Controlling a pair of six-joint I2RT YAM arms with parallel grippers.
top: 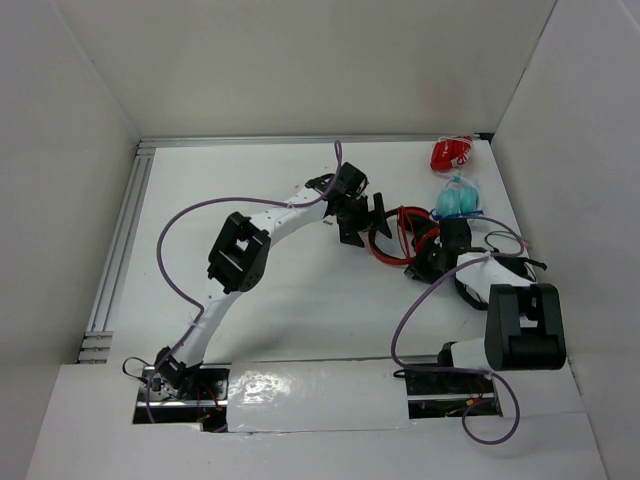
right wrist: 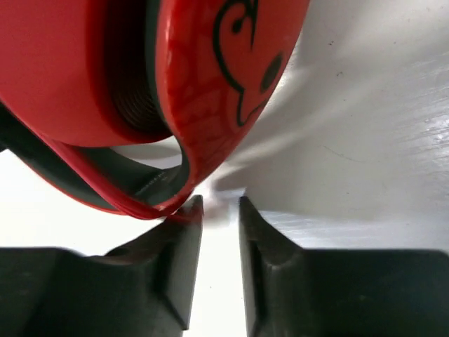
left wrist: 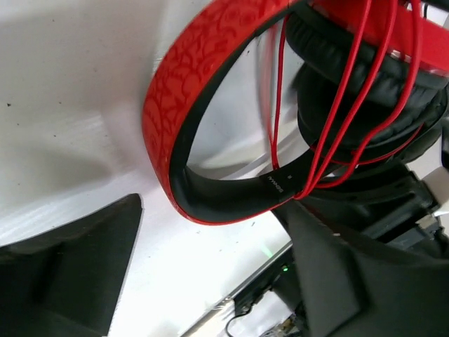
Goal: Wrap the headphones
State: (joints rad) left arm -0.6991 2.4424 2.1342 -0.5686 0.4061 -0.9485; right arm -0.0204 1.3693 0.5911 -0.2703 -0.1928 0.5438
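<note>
The red headphones (top: 400,230) lie on the white table right of centre, between my two grippers. In the left wrist view the black-lined headband (left wrist: 175,91) curves just beyond my fingers. The thin red cable (left wrist: 358,77) runs in several loops over the black ear pads (left wrist: 351,105). My left gripper (top: 368,222) (left wrist: 210,246) stands wide open with the headband right in front of its fingers. My right gripper (top: 428,258) (right wrist: 221,207) is at the headphones' right side. Its jaws are narrowly parted with nothing between them. Its left fingertip (right wrist: 189,210) touches the red headband.
A small red packet (top: 451,153) and a teal packet (top: 459,200) lie at the back right, just behind the right gripper. A metal rail (top: 120,250) runs along the left edge. White walls enclose the table on three sides.
</note>
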